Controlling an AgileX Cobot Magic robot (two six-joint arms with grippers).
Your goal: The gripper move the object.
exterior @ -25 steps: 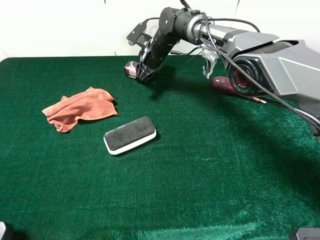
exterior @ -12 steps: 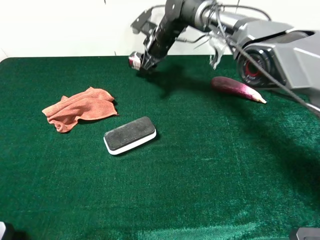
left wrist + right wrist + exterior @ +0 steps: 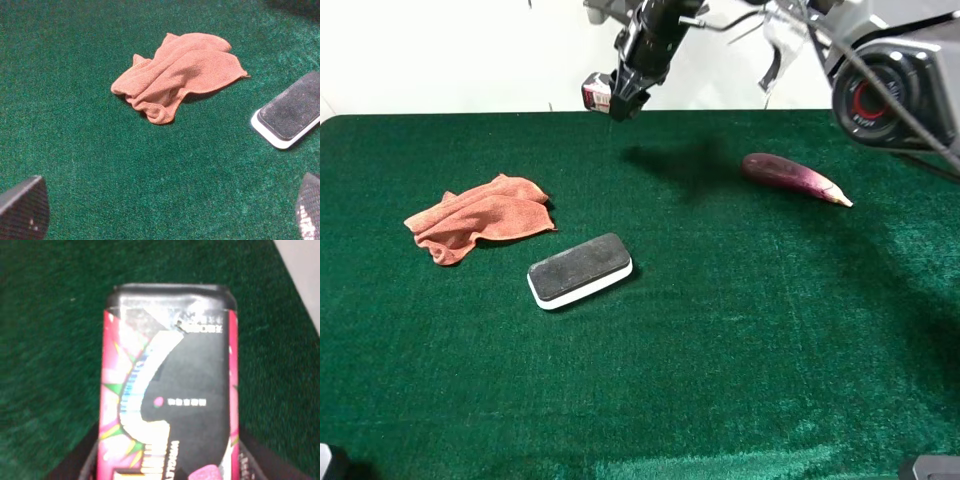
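The right gripper pinches the can, holding it in the air near the worktop's far edge. The can's long axis lies roughly level, one black end facing the left edge.

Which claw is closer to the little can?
Right. The right claw is shut on the can, holding it up in the air at the back. The left claw hangs open far off, on the near side of the orange cloth.
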